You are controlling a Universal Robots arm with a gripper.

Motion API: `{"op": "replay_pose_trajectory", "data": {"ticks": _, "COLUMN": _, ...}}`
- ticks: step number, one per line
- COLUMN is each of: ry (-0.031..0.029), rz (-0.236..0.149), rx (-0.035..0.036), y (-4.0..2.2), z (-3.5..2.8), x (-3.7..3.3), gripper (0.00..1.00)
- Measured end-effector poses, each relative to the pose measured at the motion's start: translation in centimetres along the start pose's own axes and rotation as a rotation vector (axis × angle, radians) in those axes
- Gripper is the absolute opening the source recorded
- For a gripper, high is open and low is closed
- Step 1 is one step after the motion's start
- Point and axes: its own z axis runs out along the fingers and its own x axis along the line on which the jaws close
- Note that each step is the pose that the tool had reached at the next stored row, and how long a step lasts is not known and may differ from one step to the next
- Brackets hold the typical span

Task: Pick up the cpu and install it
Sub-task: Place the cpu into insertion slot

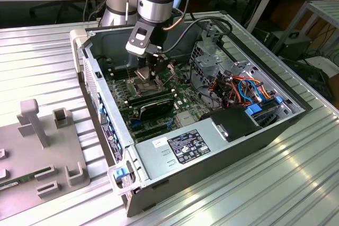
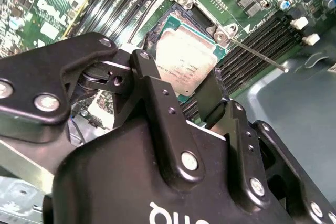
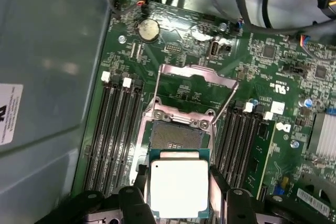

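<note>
Two fingers (image 3: pixel 217 179) of hand (image 3: pixel 179 192) pinch cpu (image 3: pixel 178 184) by opposite edges, seemingly just above open socket (image 3: pixel 176 135).

Cannot see the near edge of the cpu (image 2: pixel 186 51) behind the gripper (image 2: pixel 178 74). Cannot see most of the socket (image 2: pixel 153 34) beneath it either.

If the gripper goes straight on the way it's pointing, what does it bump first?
Probably the open socket on the motherboard, under the cpu in its fingers; depth is unclear.
</note>
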Motion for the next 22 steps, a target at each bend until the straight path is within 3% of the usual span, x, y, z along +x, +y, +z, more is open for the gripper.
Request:
{"op": "replay_pose_trajectory", "data": {"ticks": 4, "ry": -0.0007, "rz": 0.063, "rx": 0.0022, "y": 0.0, "z": 0.07, "x": 0.0, "gripper": 0.55}}
{"op": "replay_pose_trajectory", "data": {"ticks": 11, "ry": -0.0016, "rz": 0.137, "rx": 0.0048, "y": 0.0, "z": 0.12, "x": 0.0, "gripper": 0.55}}
{"op": "replay_pose_trajectory", "data": {"ticks": 16, "ry": -0.0018, "rz": 0.161, "rx": 0.0056, "y": 0.01, "z": 0.14, "x": 0.0, "gripper": 0.55}}
{"op": "replay_pose_trajectory", "data": {"ticks": 22, "ry": -0.0017, "rz": 0.161, "rx": 0.0056, "y": 0.06, "z": 0.15, "x": -0.01, "gripper": 0.55}}
